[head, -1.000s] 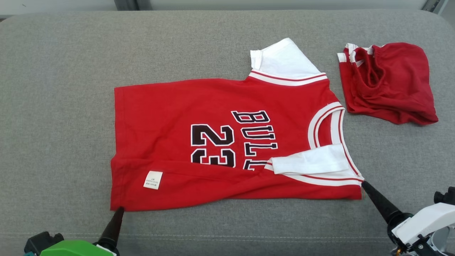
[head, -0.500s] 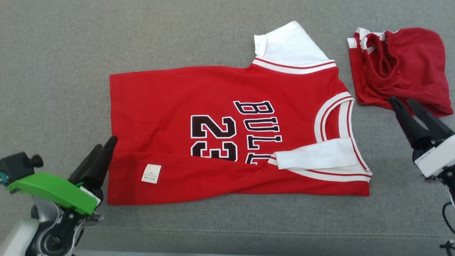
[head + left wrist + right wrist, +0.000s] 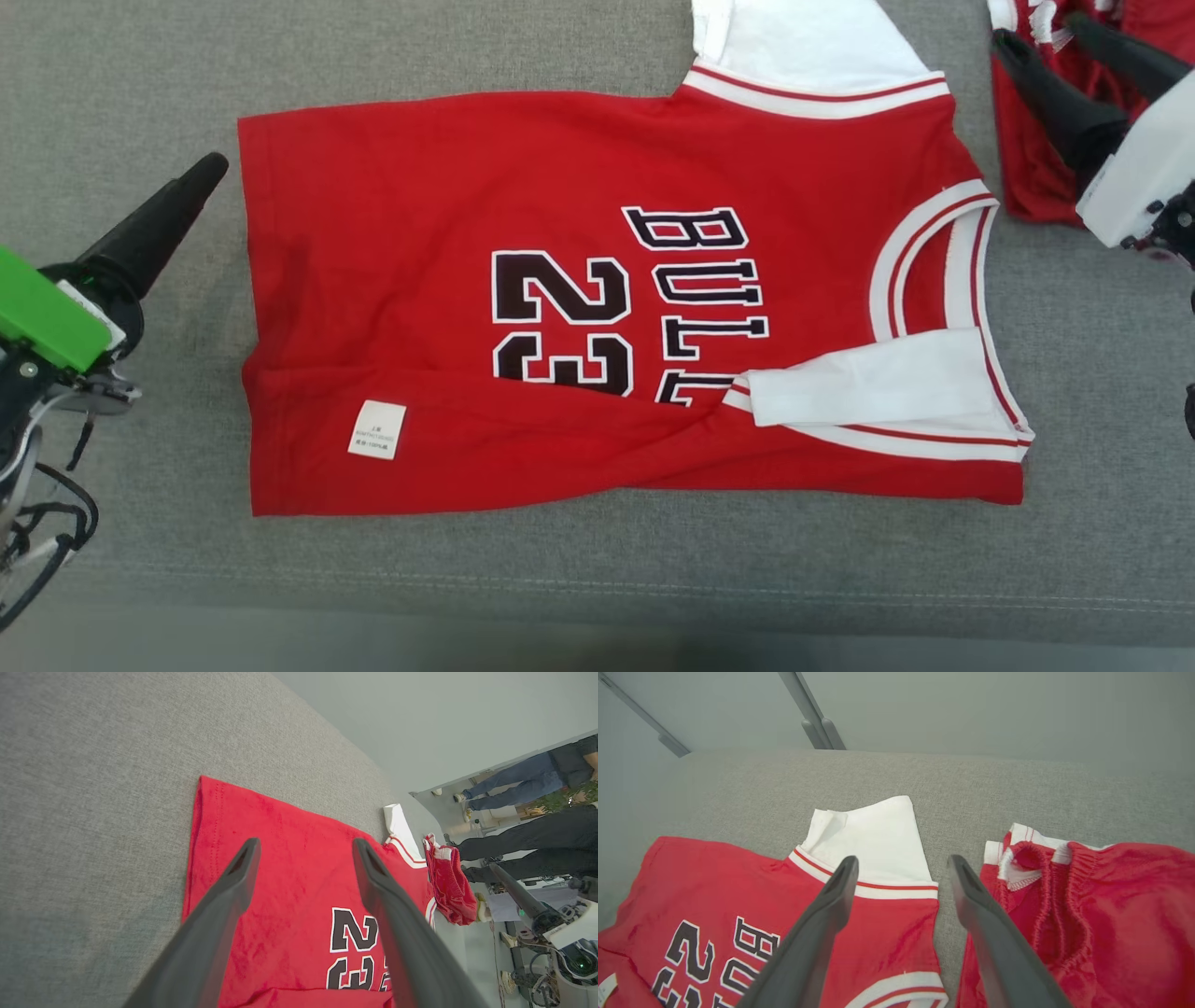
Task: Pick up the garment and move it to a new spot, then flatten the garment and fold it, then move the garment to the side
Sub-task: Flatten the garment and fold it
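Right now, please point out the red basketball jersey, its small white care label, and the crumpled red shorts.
red basketball jersey (image 3: pixel 392 233): head view, plain red cloth beside the number.
small white care label (image 3: pixel 377 429): head view, label's middle.
crumpled red shorts (image 3: pixel 1111 914): right wrist view, cloth below waistband.

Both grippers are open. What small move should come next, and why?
Probably lower the left gripper to the jersey at its far hem corner and the right gripper to the far white sleeve: the near edge is folded over, the far edge lies flat.
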Controlling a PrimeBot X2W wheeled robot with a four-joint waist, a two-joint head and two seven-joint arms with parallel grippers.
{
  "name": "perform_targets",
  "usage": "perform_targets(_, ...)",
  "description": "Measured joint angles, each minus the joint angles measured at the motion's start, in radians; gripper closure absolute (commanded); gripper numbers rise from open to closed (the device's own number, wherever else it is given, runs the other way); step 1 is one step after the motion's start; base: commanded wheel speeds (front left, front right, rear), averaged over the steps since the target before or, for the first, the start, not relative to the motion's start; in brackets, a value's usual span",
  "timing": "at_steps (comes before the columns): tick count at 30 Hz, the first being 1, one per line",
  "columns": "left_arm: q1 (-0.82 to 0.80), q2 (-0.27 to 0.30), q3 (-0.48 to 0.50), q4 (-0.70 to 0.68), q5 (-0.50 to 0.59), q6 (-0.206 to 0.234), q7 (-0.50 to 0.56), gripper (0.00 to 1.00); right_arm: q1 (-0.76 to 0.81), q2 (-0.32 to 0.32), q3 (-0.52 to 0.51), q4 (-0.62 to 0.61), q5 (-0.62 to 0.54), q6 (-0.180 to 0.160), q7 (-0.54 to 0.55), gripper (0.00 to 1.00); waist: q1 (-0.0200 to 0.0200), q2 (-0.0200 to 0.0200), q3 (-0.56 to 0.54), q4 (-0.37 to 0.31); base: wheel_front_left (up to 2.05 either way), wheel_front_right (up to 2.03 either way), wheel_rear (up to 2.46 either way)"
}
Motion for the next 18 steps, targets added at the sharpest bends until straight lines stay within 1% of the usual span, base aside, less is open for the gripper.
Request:
perform_targets(2, -0.031, 0.002, 0.003, 0.018, -0.019, 0.014, 0.033, 0.0, -0.052, 0.003, 0.022, 0.019, -0.011, 0.0, 0.031, 0.0, 0.0, 0.0, 0.028, 0.003, 0.0, 0.0, 0.0)
perform_targets(10, -0.148, 0.027, 0.018, 0.058, -0.069, 0.035, 0.135, 0.0, -0.222, 0.016, 0.079, 0.096, -0.048, 0.001, 0.136, 0.0, 0.0, 0.0, 0.138, 0.01, 0.0, 0.0, 0.0)
perform_targets(15, -0.195, 0.029, 0.016, 0.091, -0.073, 0.037, 0.165, 0.0, -0.299, 0.044, 0.098, 0.146, -0.055, 0.002, 0.16, 0.0, 0.0001, 0.0, 0.198, 0.01, 0.0, 0.0, 0.0)
perform_targets(18, -0.213, 0.027, 0.006, 0.119, -0.071, 0.033, 0.174, 0.0, -0.332, 0.059, 0.111, 0.186, -0.062, 0.013, 0.161, 0.0, 0.0001, 0.0, 0.226, 0.01, 0.0, 0.0, 0.0)
